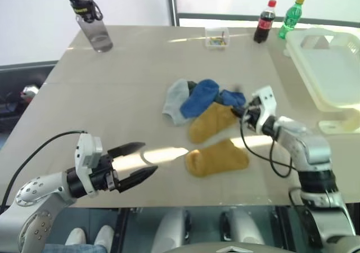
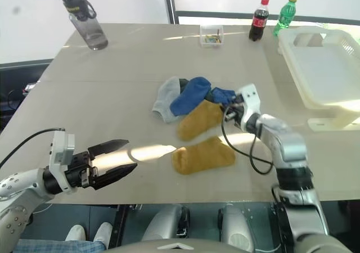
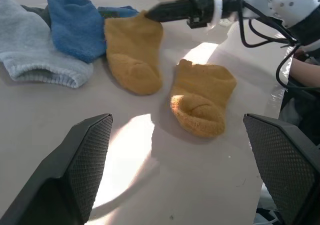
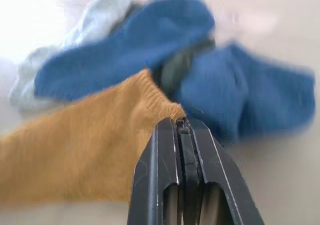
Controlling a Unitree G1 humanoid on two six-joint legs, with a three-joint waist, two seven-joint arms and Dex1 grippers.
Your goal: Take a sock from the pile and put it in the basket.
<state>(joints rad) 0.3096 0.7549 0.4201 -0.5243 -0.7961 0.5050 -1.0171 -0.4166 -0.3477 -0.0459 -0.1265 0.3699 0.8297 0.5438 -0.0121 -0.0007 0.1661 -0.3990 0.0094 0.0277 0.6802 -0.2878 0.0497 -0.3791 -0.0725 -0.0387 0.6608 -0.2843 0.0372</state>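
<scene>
- right pincer (image 4: 179, 121): fingers pressed together, pinching the cuff corner of a mustard sock (image 1: 211, 122) at the near right edge of the pile (image 1: 202, 104); that sock lies flat on the bench (image 1: 112, 90).
- left pincer (image 1: 145, 160): fingers spread wide, nothing between them, hovering over the near left part of the bench, well apart from the socks, pointing right toward them.
- pile sits mid-bench: pale grey sock (image 1: 175, 101) on the left, blue sock (image 1: 199, 97) lying over it, second blue sock (image 1: 232, 98) on the right just beside the right pincer, a dark sock partly hidden under the blue ones.
- second mustard sock (image 1: 216, 157) lies on its own, nearer than the pile, just beside the pinched one; can't tell if they touch.
- basket (image 1: 329, 67): white, far right on the bench, well apart from the pile; interior looks bare in the part that's visible.
- far edge of the bench: cola bottle (image 1: 265, 21) and green bottle (image 1: 291, 17) side by side, just left of the basket; small clear box (image 1: 217, 38) left of them; grey water bottle (image 1: 90, 21) at the far left corner, upright.
</scene>
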